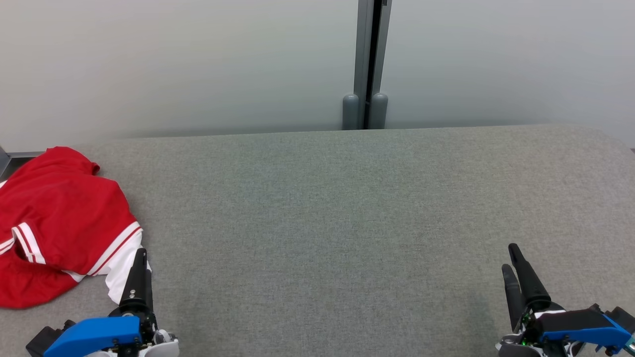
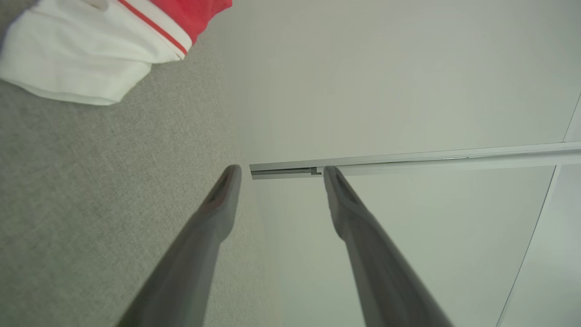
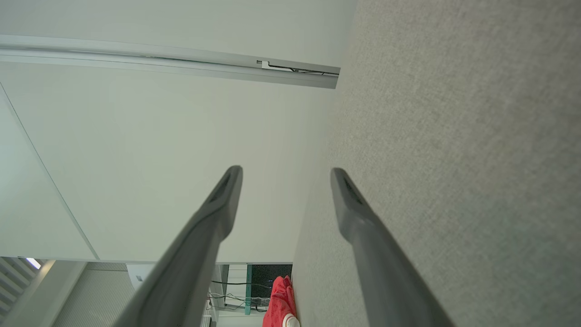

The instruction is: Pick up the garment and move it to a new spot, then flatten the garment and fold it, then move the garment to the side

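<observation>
Garment (image 1: 59,218), red with white striped trim, lies crumpled at the left edge of the grey bench (image 1: 327,208), partly running out of the head view. Its white hem lies just beside the left hand (image 1: 141,254), which sits low at the near left with its 2 dark fingers spread apart, holding nothing. The right hand (image 1: 509,257) sits at the near right, well apart from the garment, its 2 fingers likewise spread and empty. Behind the bench stands a pale wall panel (image 1: 173,64) with a grey vertical post (image 1: 369,59).
</observation>
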Robot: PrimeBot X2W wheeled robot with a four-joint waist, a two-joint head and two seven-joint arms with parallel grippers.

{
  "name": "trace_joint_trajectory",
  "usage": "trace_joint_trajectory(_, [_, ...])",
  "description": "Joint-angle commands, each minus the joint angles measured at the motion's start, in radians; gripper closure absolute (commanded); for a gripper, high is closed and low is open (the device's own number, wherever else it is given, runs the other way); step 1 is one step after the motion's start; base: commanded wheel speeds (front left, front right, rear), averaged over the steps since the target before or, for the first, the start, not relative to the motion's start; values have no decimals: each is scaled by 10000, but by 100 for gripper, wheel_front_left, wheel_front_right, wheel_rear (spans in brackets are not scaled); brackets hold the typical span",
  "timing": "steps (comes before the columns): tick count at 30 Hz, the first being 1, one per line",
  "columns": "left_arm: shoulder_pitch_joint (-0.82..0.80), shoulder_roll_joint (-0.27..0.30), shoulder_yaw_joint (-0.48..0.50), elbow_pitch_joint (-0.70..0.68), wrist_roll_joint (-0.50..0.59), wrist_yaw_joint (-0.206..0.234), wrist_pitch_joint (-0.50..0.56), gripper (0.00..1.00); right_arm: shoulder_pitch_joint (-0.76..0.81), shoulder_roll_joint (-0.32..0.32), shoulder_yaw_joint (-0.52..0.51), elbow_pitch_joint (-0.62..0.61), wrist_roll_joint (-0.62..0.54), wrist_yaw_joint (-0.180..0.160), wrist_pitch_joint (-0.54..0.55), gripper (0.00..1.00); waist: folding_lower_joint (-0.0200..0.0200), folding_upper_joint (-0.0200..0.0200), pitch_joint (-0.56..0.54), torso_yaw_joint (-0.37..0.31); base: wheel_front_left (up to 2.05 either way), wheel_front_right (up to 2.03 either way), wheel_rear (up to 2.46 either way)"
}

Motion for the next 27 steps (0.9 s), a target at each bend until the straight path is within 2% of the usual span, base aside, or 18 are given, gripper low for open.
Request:
trace_joint_trajectory(1, [-79,73,-66,-244,319,60,-110,0,-304,-44,56,-103,-439,44,-125,0,0,0,-4,1,0,0,0])
trace_joint_trajectory(18, [153,113,-623,-600,3503,567,-761,0,-261,-64,302,-70,-3780,55,-775,0,0,0,-33,30,0,0,0])
trace_joint_trajectory(27, [243,187,-884,-665,5188,687,-1084,0,-266,-75,318,11,-5405,61,-1095,0,0,0,-37,37,0,0,0])
